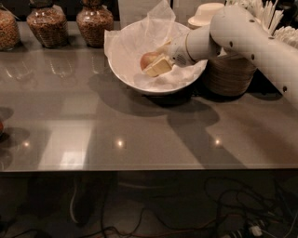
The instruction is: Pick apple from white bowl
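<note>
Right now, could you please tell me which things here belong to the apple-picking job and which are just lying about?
For the job:
apple
white bowl
gripper, inside the bowl at the apple

Lying about:
jars along the back left
beige bowls, stacked, back right
brown basket under the arm
white sticks, far right

Overall: dim, warm indoor light.
Source: seemingly overhead; two small bright spots and a pale reflected patch lie on the glossy table (139, 155).
Brightest: the white bowl (122, 76) and the arm (242, 32).
Gripper: the gripper (157, 63) sits inside the bowl against the apple (147, 58), well lit.
Shadows: soft dark shadows of bowl and arm fall on the table towards the camera.
Darkest: under the table, where cables (223, 204) barely show.
</note>
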Controlling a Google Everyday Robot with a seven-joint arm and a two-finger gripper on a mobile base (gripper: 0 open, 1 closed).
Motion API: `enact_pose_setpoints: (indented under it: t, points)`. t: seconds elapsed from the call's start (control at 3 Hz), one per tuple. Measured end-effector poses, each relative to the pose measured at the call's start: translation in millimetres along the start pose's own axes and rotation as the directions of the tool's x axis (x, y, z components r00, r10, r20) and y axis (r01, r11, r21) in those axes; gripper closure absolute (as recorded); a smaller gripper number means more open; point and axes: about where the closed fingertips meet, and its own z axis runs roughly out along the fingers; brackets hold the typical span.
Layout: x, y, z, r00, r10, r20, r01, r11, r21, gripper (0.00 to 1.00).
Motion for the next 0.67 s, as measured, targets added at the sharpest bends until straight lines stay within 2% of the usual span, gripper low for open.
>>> enact_pose_setpoints:
  t: [0.67]
  points:
    - [-20.8, 12.1, -76.6, 0.998, -0.024, 0.065, 0.028, 0.9978, -0.06, 1.0]
